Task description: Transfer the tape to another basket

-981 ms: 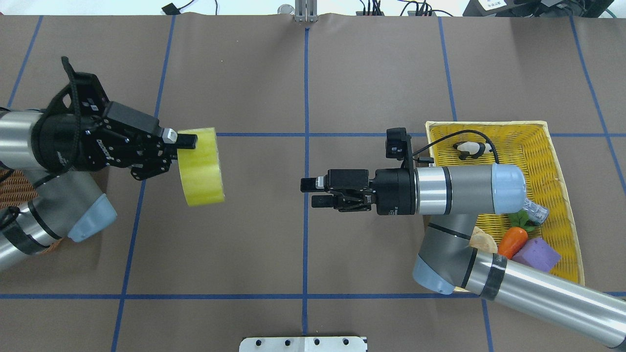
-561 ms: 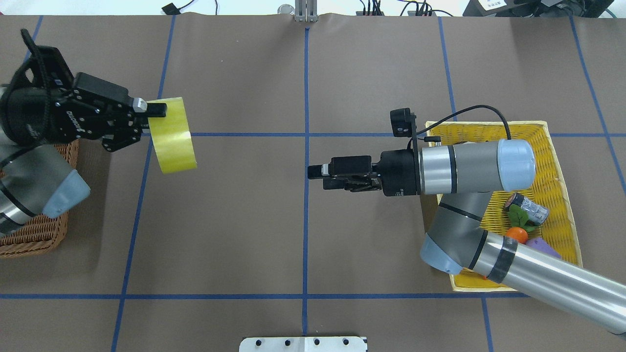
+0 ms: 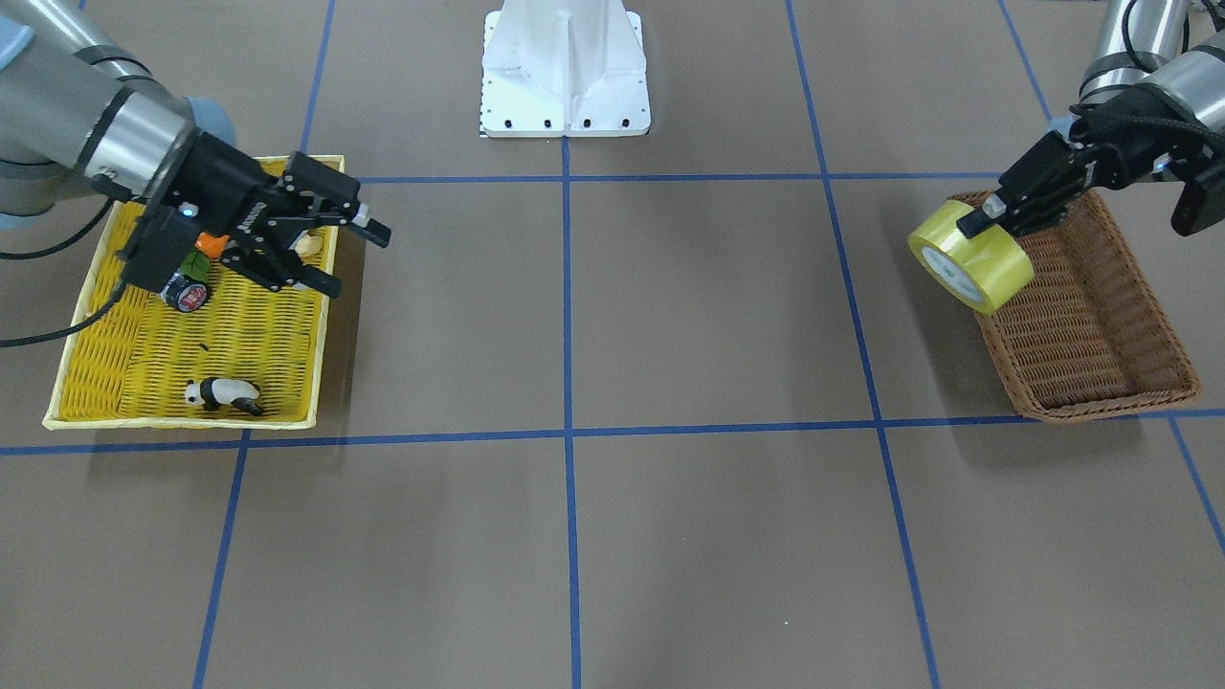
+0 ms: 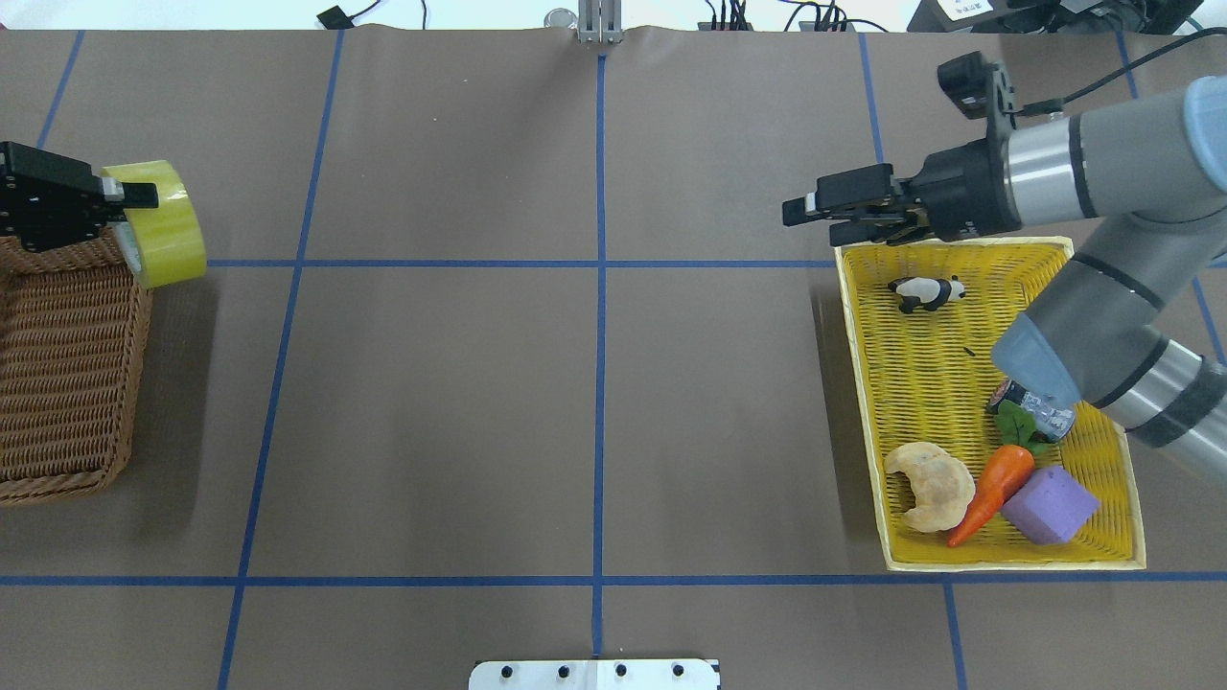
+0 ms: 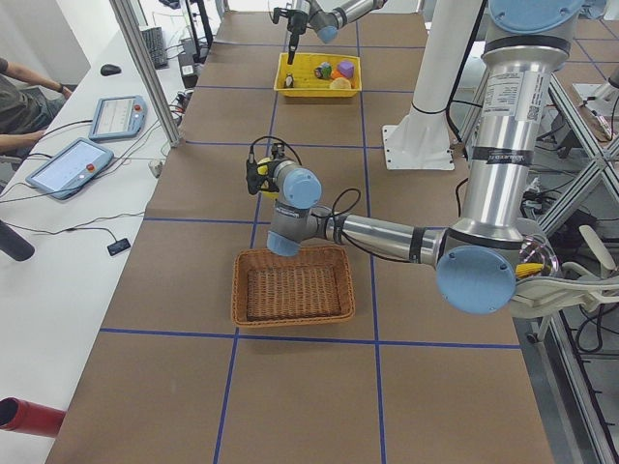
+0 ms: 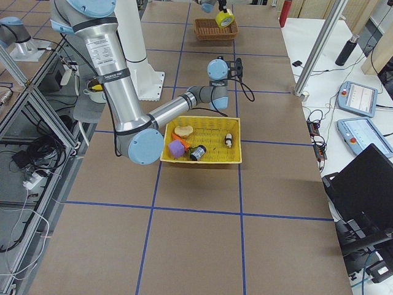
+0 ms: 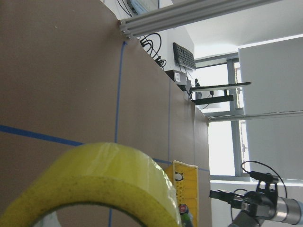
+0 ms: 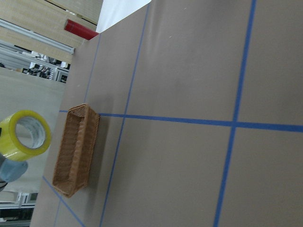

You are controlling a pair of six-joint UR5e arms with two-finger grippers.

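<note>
The yellow tape roll (image 4: 165, 230) hangs in the air at the far right corner of the brown wicker basket (image 4: 67, 374), above its rim. My left gripper (image 4: 129, 206) is shut on the tape's wall, one finger on its outer face. The tape (image 3: 971, 256) and the empty basket (image 3: 1081, 316) also show in the front-facing view, with my left gripper (image 3: 986, 225) above them. The lower left of the left wrist view is filled by the tape (image 7: 104, 184). My right gripper (image 4: 810, 216) is open and empty, over the far left corner of the yellow tray (image 4: 853, 287).
The yellow tray holds a panda figure (image 4: 925, 292), a croissant (image 4: 928, 484), a carrot (image 4: 992, 489), a purple block (image 4: 1050, 506) and a silver cylinder (image 4: 1040, 410). A white mounting plate (image 4: 594, 674) sits at the table's near edge. An operator sits by tablets (image 5: 68, 164).
My left arm has carried the tape left and away, from the open table to the basket's corner. My right arm has swung back right and away, to the yellow tray's far edge.
</note>
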